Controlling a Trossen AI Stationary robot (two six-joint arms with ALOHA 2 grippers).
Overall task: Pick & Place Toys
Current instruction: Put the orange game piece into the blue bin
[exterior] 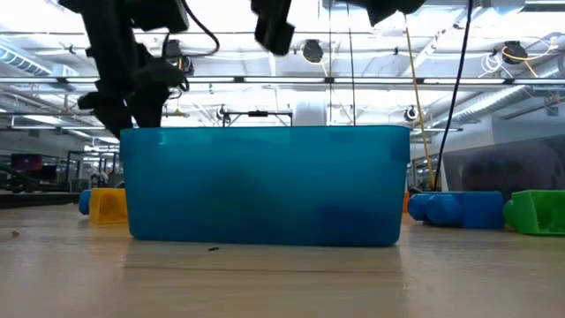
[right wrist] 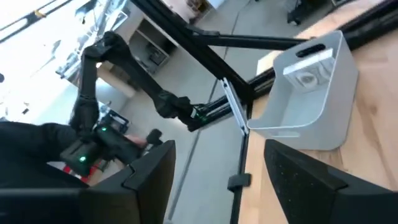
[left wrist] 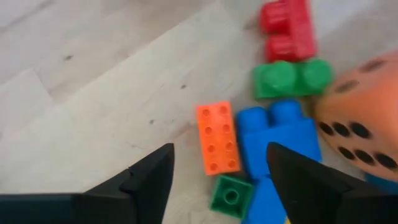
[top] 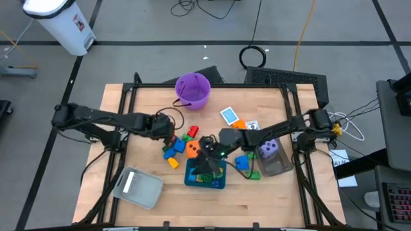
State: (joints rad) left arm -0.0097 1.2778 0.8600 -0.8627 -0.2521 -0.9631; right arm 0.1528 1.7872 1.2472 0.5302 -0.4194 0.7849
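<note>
I see my left gripper (left wrist: pixel 217 171) spread wide and empty at centre frame, over studded plastic bricks: a flat orange brick (left wrist: pixel 217 137), a chunky blue brick (left wrist: pixel 283 134), and beside them a dotted orange die (left wrist: pixel 364 127). My right gripper (right wrist: pixel 211 168) gapes empty over the glossy teal tray (top: pixel 215 181), just right of them.

Grey floor (top: pixel 160 38) with dark seams; white bin (top: pixel 61 22); ceiling strip lights (exterior: pixel 494 66).
</note>
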